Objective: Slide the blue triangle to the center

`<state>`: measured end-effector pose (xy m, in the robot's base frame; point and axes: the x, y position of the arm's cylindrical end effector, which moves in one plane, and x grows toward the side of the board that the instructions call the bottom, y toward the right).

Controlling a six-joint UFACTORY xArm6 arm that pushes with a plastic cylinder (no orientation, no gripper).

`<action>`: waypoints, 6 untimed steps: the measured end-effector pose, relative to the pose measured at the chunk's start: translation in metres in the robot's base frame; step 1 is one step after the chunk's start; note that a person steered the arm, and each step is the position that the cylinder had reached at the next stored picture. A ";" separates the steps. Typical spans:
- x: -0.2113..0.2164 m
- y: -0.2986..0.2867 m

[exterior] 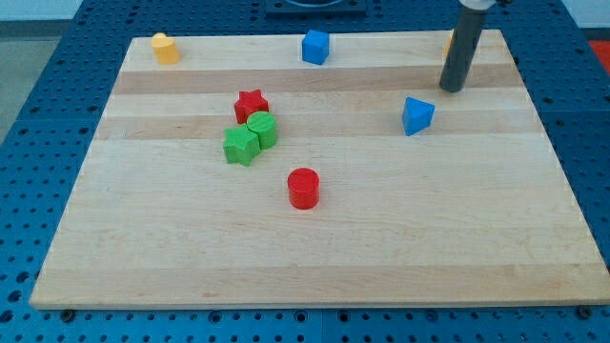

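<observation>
A wooden board (315, 257) is seen lying on a blue table with many small holes (38, 114). Nearest the bottom of the frame, a little left of the middle, a red cylinder (303, 188) is found standing alone. Further up and to the left, a green star (241, 146) and a green cylinder (260, 130) are seen touching each other, and a red star (251, 105) is set right behind them, touching or almost touching the green cylinder.

On the right side of the frame, the blue triangle (416, 115) is found, well apart from the group of red and green blocks. It lies right of the board's middle. My tip (451, 90) is placed just up and to the right of the blue triangle, near it but not touching it. No fingers are carried by the rod, so nothing is held.

At the far edge, a blue block (315, 47) is seen near the top middle, and a yellow block (166, 49) sits in the upper left corner. A bit of an orange block (449, 41) is seen behind the rod, mostly hidden.
</observation>
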<state>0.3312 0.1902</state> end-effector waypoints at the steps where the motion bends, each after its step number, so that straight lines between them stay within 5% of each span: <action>1: 0.031 0.000; 6: 0.074 -0.106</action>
